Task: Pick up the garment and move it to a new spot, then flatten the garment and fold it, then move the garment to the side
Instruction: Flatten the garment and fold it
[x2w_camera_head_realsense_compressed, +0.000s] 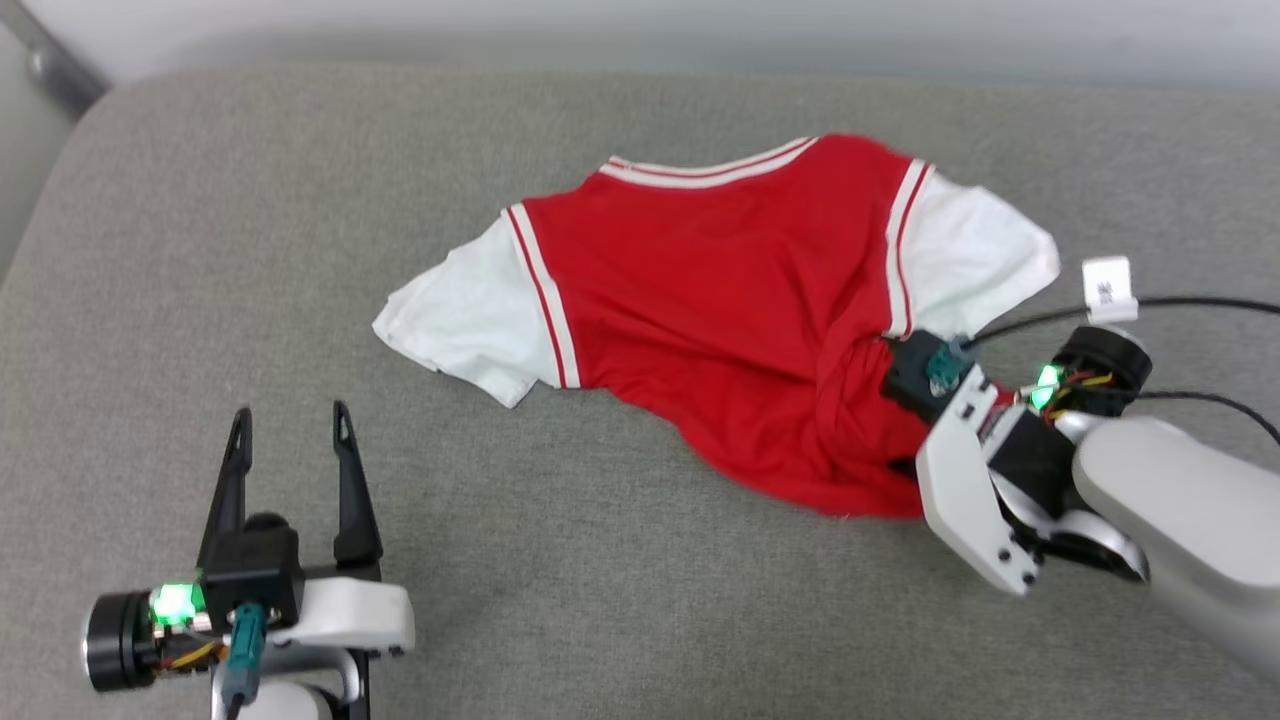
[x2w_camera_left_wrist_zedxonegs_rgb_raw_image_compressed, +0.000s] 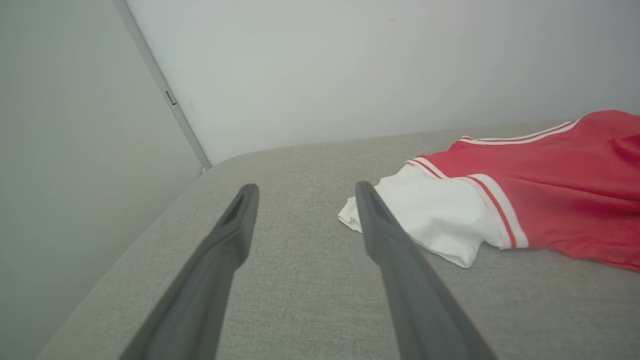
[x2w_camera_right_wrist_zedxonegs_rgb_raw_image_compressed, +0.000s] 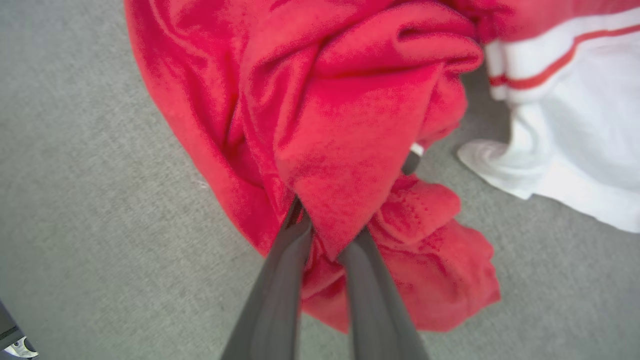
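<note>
Shirt (x2w_camera_head_realsense_compressed: 720, 300): lies right of centre on the grey cushion (x2w_camera_head_realsense_compressed: 200, 250), red body rumpled, with the left sleeve (x2w_camera_head_realsense_compressed: 460, 310) reaching left and the other white sleeve reaching right. Runs longest from sleeve to sleeve, left to right. Bunches into thick folds at the near right corner.

Right end effector (x2w_camera_right_wrist_zedxonegs_rgb_raw_image_compressed: 327, 240): sits at that bunched near right corner, fingers (x2w_camera_right_wrist_zedxonegs_rgb_raw_image_compressed: 280, 290) closed on a fold of red cloth, tips buried under it. Comes in from the near right, pointing up and left into the cloth.

Left end effector (x2w_camera_head_realsense_compressed: 291, 412): hovers at the near left, fingers spread wide, holding nothing, pointing toward the far side. Stands well apart from the shirt, with the left sleeve ahead and to the right of its tips.

Judged step: picking up for the move to a new spot. Hinges on a single grip at the right end of the long span, so lifting probably trails the left sleeve over the cushion. Leaves the left arm nearer that sleeve, should a second grip be wanted.
</note>
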